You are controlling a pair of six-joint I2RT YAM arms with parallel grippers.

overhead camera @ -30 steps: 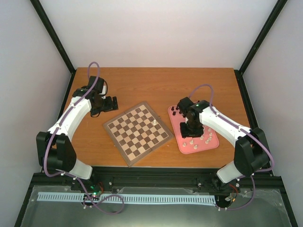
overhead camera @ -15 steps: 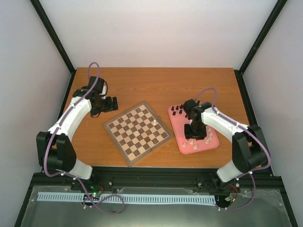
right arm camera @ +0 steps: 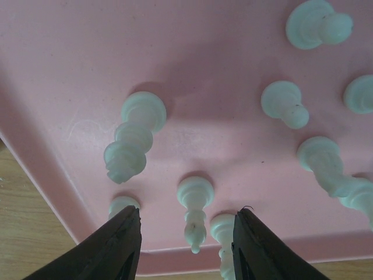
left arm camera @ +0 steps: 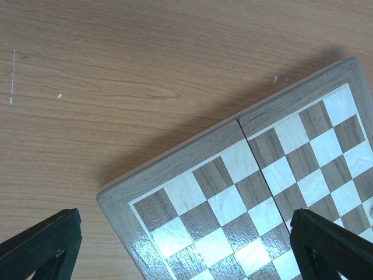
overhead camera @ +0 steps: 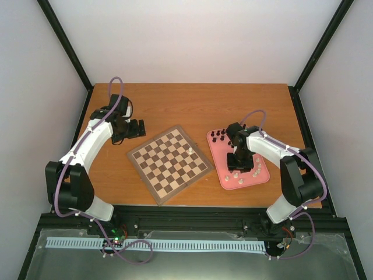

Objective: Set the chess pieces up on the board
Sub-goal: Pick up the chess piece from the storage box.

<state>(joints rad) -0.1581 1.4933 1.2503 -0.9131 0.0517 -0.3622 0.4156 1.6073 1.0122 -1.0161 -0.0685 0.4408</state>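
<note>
my right fingers hang low over the pink rectangular plastic tray at the right of the top view. they are spread partway and grip nothing. in the right wrist view a small cream-white turned chess piece stands in the gap between the two black tips at the bottom of the frame, with pink showing on both sides of it. a taller ridged cream-white piece stands at left centre, and other cream-white pieces dot the right half of that frame. a cluster of black pieces sits in the tray's upper left corner in the top view.

the flat square checkered wooden chessboard lies turned at an angle in the middle of the orange-brown wooden surface, just left of the tray. a lone cream-white piece stands on its right part.

my left fingers sit left of the chessboard's upper corner, spread wide. in the left wrist view their tips fill the two bottom corners, with the chessboard's corner between them.
</note>
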